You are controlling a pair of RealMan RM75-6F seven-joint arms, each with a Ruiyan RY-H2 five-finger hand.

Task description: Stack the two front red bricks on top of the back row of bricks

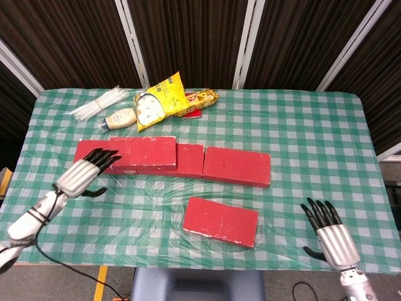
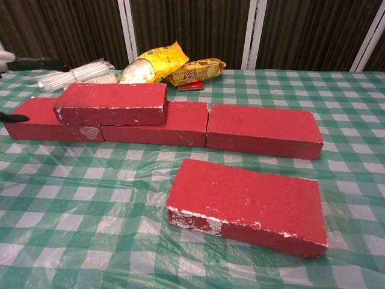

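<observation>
Checked table (image 1: pixel 301 125) with one stacked red brick (image 1: pixel 145 152), both robot hands (image 1: pixel 84 174) (image 1: pixel 331 233) empty, fingers spread.

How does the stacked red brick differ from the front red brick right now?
The stacked brick rests on top of the back row at its left end; the front brick lies flat on the tablecloth, alone, in front of the row. The stacked brick runs parallel with the row; the front brick sits skewed. Both are red with chipped white edges, and neither is held.

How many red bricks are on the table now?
5: three in the back row, left, middle and right; one stacked on the left two; one alone in front. None seems hidden.
</observation>
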